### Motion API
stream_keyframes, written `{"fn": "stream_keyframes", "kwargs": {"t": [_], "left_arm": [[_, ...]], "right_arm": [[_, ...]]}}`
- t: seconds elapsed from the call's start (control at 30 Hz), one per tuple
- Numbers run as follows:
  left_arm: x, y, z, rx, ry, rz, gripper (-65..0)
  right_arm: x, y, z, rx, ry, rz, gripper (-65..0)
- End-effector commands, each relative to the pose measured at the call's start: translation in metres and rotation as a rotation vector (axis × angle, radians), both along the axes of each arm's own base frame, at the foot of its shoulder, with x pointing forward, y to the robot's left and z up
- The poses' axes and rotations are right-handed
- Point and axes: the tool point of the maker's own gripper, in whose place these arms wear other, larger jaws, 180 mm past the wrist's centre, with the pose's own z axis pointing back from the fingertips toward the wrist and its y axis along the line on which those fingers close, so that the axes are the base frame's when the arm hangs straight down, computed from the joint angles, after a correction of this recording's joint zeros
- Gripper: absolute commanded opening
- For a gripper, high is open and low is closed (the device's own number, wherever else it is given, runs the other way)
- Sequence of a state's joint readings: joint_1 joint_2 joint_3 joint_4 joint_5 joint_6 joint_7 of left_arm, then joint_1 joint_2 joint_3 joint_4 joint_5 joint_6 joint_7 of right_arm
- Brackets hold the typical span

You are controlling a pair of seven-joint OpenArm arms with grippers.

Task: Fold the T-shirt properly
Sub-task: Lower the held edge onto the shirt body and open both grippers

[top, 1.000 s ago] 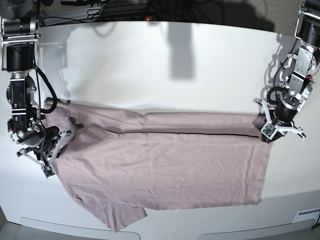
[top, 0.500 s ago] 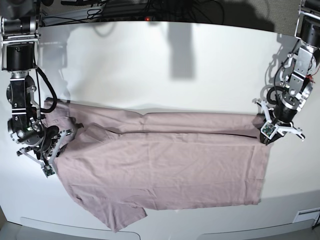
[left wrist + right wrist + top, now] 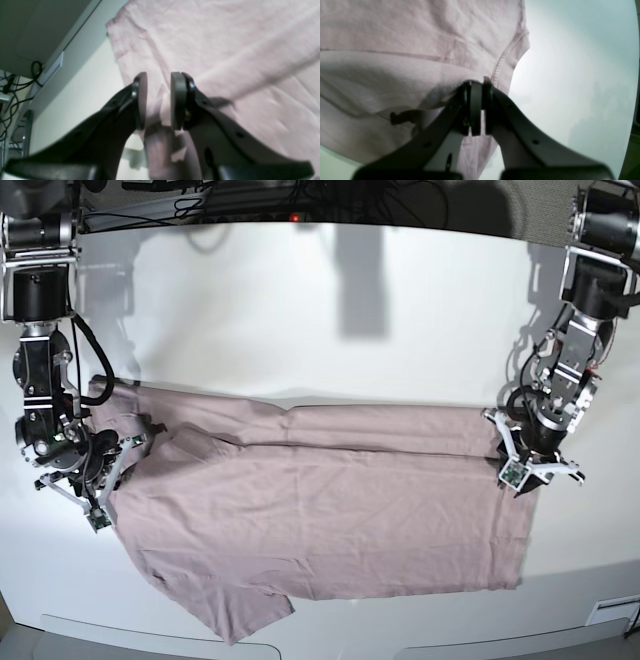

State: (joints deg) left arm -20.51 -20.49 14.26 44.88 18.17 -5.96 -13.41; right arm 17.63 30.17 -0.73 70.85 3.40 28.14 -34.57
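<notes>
t-shirt: one, plain dusty pink, spread flat on white table, top edge folded | left gripper: jaws parted, cloth between | right gripper: jaws pinching collar fabric

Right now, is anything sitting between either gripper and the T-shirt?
Nothing visible. The right gripper is shut on the T-shirt near its ribbed neckline. The left gripper has parted jaws with a fold of the same fabric between them at the hem end. Only bare white table surrounds it.
</notes>
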Motion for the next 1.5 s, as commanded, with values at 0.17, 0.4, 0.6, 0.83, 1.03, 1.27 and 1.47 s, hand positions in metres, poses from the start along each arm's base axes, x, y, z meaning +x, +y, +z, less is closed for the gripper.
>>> {"fn": "stream_keyframes", "kwargs": {"t": [0.17, 0.4, 0.6, 0.83, 1.03, 1.27, 1.47], "left_arm": [[0.024, 0.026, 0.041, 0.039, -0.095, 0.030, -49.1], [0.017, 0.018, 0.076, -0.274, -0.068, 0.166, -49.1], [0.006, -0.028, 0.133, -0.322, -0.138, 0.050, -49.1], [-0.006, -0.041, 0.136, -0.316, -0.098, 0.038, -49.1], [-0.025, -0.039, 0.104, -0.306, -0.010, 0.062, -49.1], [-0.039, -0.041, 0.088, -0.311, 0.020, 0.061, -49.1], [-0.047, -0.041, 0.079, -0.325, 0.050, 0.068, -49.1]], "right_arm": [[0.013, -0.006, 0.023, -0.007, -0.065, -0.001, -65.0], [0.017, -0.004, 0.027, 0.001, -0.097, 0.012, -65.0], [0.022, 0.002, 0.032, 0.017, -0.141, 0.033, -57.6], [0.054, 0.012, 0.064, 0.060, -0.423, 0.042, -28.3], [0.045, 0.061, 0.016, 0.132, -0.145, 0.239, -28.4], [0.027, 0.059, -0.003, 0.029, 0.019, 0.267, -28.4], [-0.010, 0.075, -0.041, 0.011, 0.249, 0.327, -28.4]]}}
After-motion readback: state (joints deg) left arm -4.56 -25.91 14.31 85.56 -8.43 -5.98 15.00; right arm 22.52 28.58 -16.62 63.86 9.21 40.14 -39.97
